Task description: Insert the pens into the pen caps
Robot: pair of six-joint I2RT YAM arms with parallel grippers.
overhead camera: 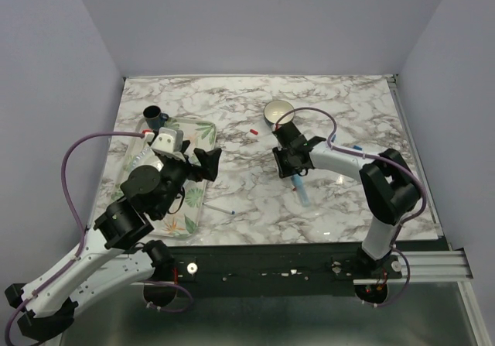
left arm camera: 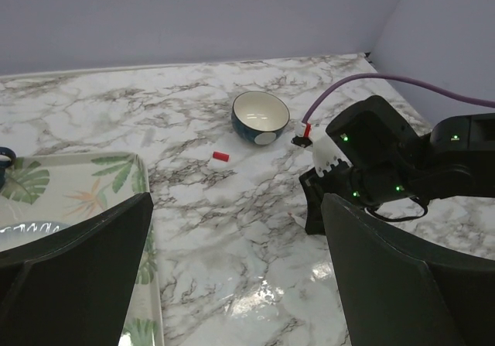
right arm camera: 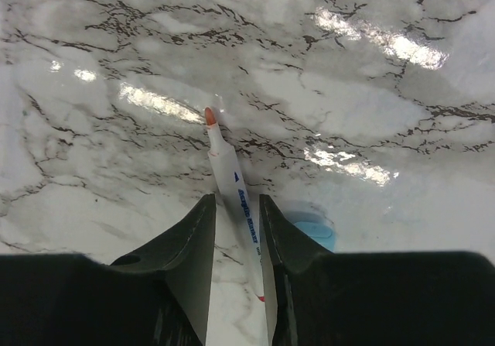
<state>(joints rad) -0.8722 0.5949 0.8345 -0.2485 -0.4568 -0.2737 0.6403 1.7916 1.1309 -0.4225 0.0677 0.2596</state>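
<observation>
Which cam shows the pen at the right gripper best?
Right wrist: pen sits between the fingers, red tip and print clear. Top external and left wrist show the right arm; pen barely discernible.

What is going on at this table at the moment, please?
The right end effector is closing on a slim white-barrelled pen with a red tip that lies on the marble tabletop. The left end effector is open and empty, hovering beside the leaf-patterned tray. A small red plastic cap lies loose near the round blue bowl, not yet on any pen.
</observation>
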